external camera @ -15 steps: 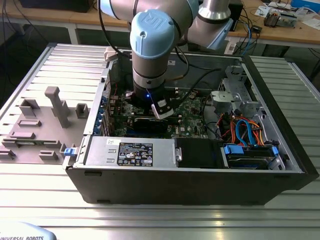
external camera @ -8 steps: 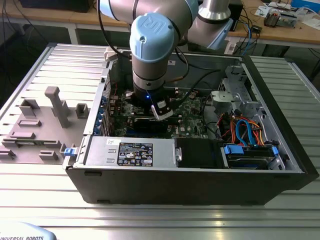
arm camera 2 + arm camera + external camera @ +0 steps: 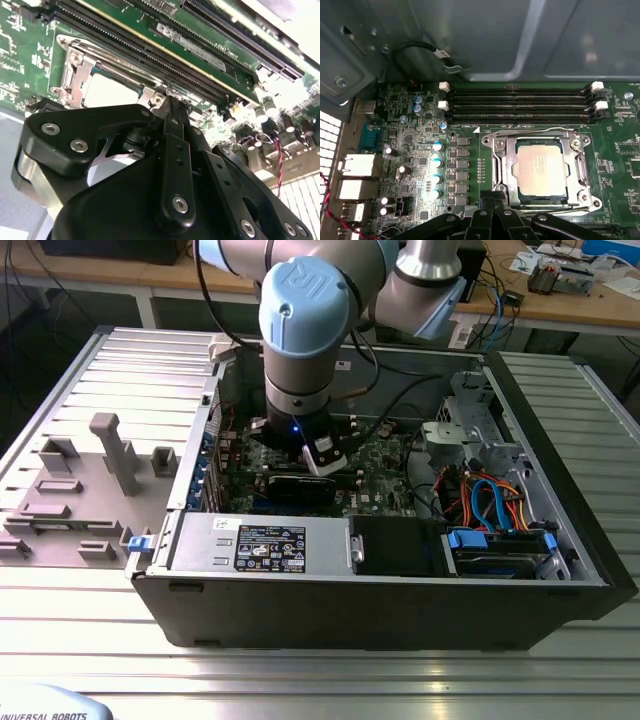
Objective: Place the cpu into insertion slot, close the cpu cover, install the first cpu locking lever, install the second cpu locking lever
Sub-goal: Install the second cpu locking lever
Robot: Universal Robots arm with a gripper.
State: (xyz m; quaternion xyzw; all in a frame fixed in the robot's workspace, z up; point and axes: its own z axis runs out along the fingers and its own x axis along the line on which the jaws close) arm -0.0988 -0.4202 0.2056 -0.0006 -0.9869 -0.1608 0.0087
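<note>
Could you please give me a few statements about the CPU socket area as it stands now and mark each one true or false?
1. The cpu lies in the insertion slot. True.
2. The cpu cover stands raised upright. False: it lies flat around the chip.
3. The gripper is beside the socket's edge. True.
4. The memory slots are filled with modules. False: they look empty.
</note>
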